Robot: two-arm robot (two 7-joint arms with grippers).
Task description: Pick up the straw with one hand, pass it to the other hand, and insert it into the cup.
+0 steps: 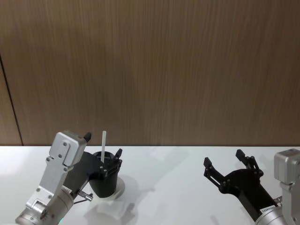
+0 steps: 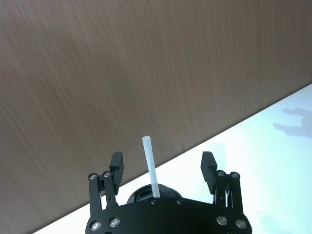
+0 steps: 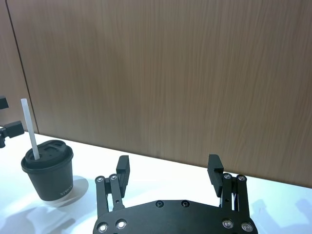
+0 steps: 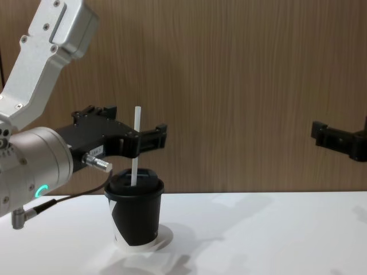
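The straw (image 4: 136,146) is standing upright in the lid of the cup (image 4: 136,215), which is sitting on the white counter (image 4: 275,235) toward its left side, with most of the straw's length rising above the lid. The left gripper (image 4: 146,139), on the arm with the green ring light, is hovering just above the cup with its jaws spread open on either side of the straw, not touching it. The right gripper (image 1: 226,165) is hanging well apart over the counter's right side, its jaws also standing wide open and holding nothing.
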